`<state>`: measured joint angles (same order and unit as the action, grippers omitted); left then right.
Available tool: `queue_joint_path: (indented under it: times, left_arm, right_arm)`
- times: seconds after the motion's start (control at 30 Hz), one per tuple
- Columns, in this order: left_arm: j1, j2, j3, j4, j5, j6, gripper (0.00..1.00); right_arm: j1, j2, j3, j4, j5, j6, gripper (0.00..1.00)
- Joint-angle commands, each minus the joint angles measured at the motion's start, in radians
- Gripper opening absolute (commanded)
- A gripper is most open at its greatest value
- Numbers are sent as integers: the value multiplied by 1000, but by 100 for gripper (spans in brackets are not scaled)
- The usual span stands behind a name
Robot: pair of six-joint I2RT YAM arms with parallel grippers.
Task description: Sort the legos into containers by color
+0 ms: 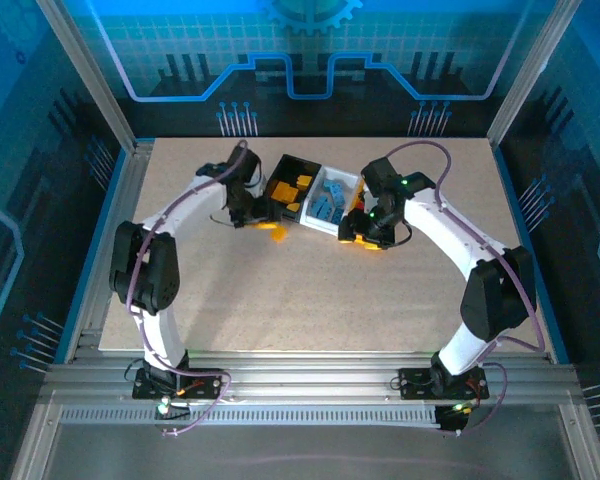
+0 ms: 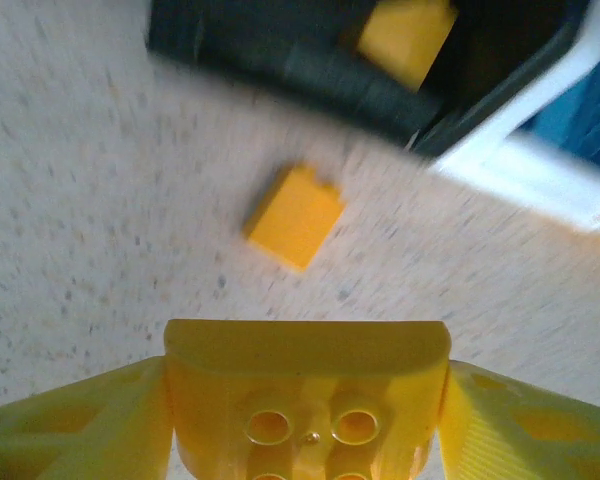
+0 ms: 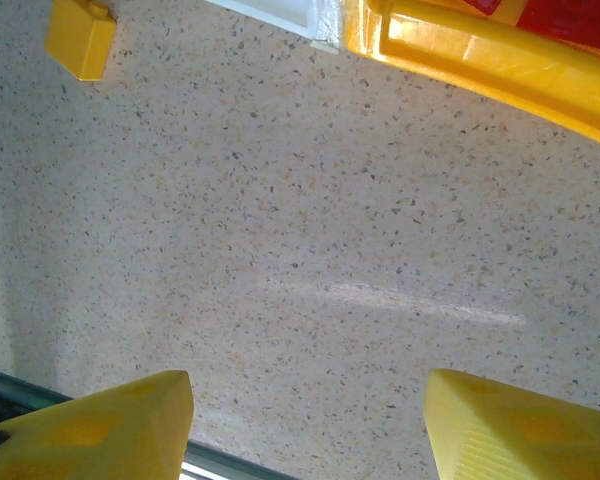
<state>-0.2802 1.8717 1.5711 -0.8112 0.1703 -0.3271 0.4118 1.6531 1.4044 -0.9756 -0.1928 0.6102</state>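
One yellow lego grasped in left claw | right claw released | second yellow lego loose near black bin

Top external: you look down from high behind the near edge, whole table framed. Left wrist: close over the tabletop, facing the black bin (blurred). Right wrist: close, yellow-orange bin at top edge. Both bins shared with overhead.

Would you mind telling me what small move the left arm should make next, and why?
Probably carry the left gripper forward over the black bin and release. It grips a yellow brick, and that bin already holds another yellow piece, so the colours match.
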Motion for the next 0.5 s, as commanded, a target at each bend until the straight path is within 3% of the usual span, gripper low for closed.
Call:
queue_joint_path:
  times: [0.0, 0.2, 0.47]
  left_arm:
    - [24, 69, 153, -30, 76, -99, 65]
    - [25, 260, 448, -88, 77, -147, 65]
    - [25, 474, 713, -114, 87, -192, 66]
  right_arm:
    - [14, -35, -50, 9, -11, 26, 64]
    - [32, -122, -161, 23, -1, 65, 64]
    - [87, -225, -300, 38, 17, 142, 64]
